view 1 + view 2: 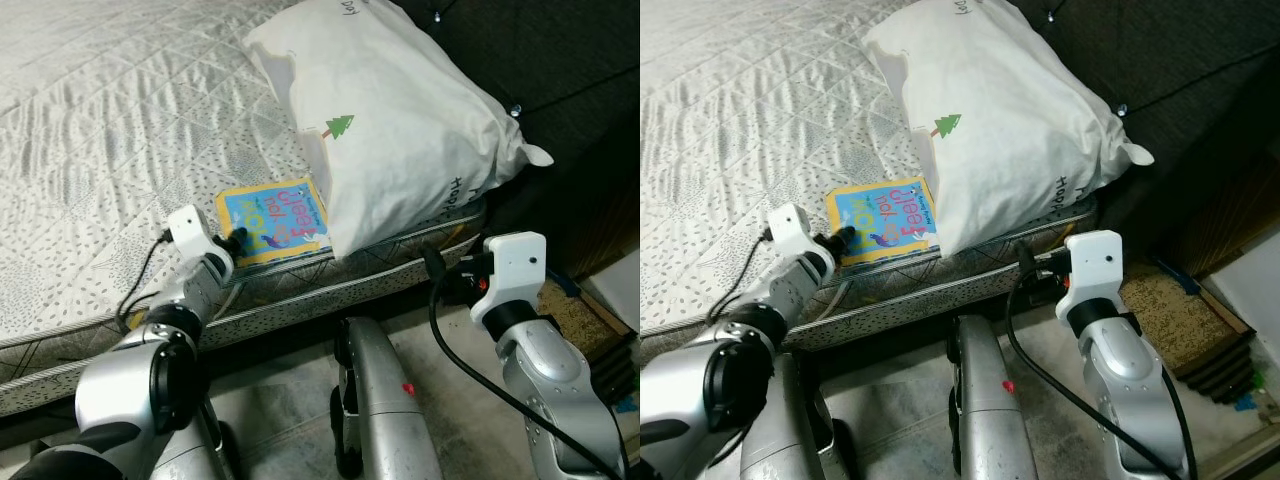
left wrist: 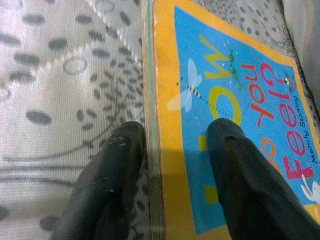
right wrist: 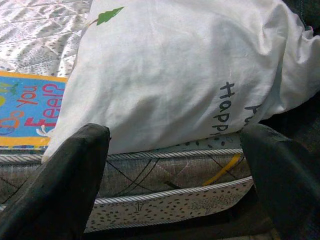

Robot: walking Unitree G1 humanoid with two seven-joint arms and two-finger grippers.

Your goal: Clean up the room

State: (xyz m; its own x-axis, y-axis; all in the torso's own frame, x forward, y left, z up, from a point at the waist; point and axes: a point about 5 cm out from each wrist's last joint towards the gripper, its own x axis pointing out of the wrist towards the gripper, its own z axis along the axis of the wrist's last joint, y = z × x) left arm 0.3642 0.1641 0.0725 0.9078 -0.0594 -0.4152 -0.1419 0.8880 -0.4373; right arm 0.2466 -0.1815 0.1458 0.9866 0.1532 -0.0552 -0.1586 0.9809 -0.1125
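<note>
A yellow-and-blue children's board book (image 1: 272, 220) lies flat on the bed near its front edge, its right side tucked under a large white pillow (image 1: 400, 120) printed with a green tree. My left gripper (image 1: 236, 238) is open at the book's left edge. In the left wrist view one finger (image 2: 110, 185) rests on the sheet beside the edge and the other finger (image 2: 245, 180) lies on the cover of the book (image 2: 240, 100). My right gripper (image 1: 440, 268) hangs open higher than the mattress edge, facing the pillow (image 3: 170, 75) with nothing between its fingers.
The quilted white bed (image 1: 120, 120) runs off to the left and far side. A dark upholstered headboard (image 1: 560, 60) stands behind the pillow. A brown mat (image 1: 575, 310) lies on the floor at right. My silver leg (image 1: 380, 400) stands against the mattress side (image 3: 165, 195).
</note>
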